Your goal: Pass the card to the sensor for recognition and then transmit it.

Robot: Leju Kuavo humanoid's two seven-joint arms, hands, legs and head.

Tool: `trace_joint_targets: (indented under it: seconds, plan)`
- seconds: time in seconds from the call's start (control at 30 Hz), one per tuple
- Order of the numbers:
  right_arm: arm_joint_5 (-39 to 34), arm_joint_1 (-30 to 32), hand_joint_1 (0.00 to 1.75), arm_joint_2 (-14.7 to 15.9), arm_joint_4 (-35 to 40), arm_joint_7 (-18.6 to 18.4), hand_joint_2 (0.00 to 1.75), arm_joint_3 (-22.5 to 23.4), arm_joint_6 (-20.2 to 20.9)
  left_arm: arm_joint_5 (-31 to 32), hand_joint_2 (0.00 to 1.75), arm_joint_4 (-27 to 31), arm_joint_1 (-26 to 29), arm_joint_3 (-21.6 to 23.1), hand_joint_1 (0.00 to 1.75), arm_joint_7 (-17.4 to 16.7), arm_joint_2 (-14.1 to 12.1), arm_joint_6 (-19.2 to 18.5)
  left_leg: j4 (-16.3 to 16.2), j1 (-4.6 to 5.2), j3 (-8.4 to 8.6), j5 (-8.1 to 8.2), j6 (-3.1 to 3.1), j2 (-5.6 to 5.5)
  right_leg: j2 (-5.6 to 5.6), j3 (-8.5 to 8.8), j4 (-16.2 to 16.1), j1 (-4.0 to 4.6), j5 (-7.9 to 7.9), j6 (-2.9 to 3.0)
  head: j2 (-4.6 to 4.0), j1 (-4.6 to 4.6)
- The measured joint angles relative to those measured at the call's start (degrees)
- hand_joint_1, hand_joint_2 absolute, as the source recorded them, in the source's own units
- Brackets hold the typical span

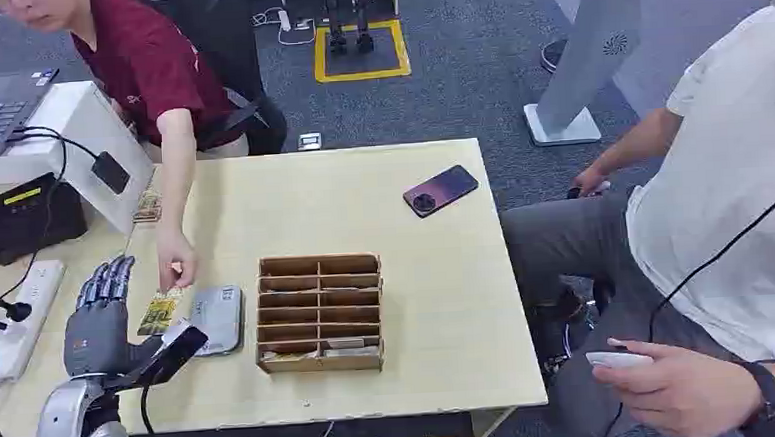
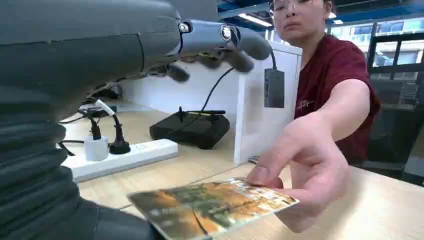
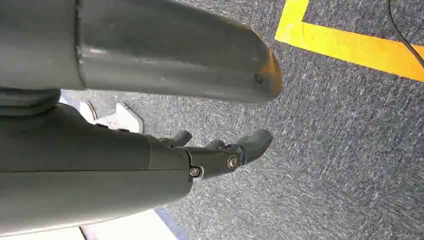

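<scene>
Reaching out over the table, the left hand (image 1: pixel 100 319) has its fingers (image 1: pixel 109 278) straight and spread apart, and they hold nothing. From the left wrist view the fingers (image 2: pixel 235 47) point up and away, with open air under them.

Just beside that hand is the card (image 1: pixel 160 313). A person's hand (image 1: pixel 175 265) pinches it at one end and holds it out toward the robot. In the left wrist view the card (image 2: pixel 215 207) looks thin and flat, with a colourful picture on it, and the person's hand (image 2: pixel 305 167) has a thumb on top and fingers below. The card is close to the robot's palm but I cannot tell if it touches.

I think the card is very light and stiff, like a bank card. It is smooth, so it could slip. It should not break easily, but it may bend if squeezed hard. The best place to take it is the free end, the one away from the person's fingers, pinched flat between thumb and finger.

Next to the card lies the grey sensor (image 1: pixel 216 318) on the wooden table (image 1: pixel 437 276).

The right hand (image 3: pixel 225 155) hangs down over the floor, its fingers a little curled and holding nothing.
</scene>
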State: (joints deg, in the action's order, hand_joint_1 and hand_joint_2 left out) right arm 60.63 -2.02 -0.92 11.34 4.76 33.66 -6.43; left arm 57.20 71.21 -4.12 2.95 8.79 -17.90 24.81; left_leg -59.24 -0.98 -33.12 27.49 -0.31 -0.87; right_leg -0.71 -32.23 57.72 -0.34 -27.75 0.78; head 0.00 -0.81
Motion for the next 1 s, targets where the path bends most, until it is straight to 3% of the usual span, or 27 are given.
trace_joint_targets:
  seconds: [0.4, 1.0]
  plan:
    - [0.90, -0.01, 0.00, 0.00, 0.00, 0.59, 0.00, 0.18, 0.00, -4.26, 1.75, 0.00, 0.67, -2.01, 1.75, 2.58, 0.02, -0.13, 0.00, 0.00, -0.01, 0.00, 0.00, -0.01, 0.00, 0.00, 0.00, 0.00, 0.00, 0.00, 0.00, -0.02]
    - [0.90, -0.03, 0.00, 0.00, 0.02, 0.72, 0.00, 0.74, 0.00, -4.63, 1.75, 0.00, 1.00, -2.60, 1.75, 2.67, 0.09, -0.13, 0.00, 0.00, -0.02, 0.00, 0.00, -0.01, 0.01, 0.00, 0.00, 0.00, 0.00, 0.00, 0.00, 0.00]
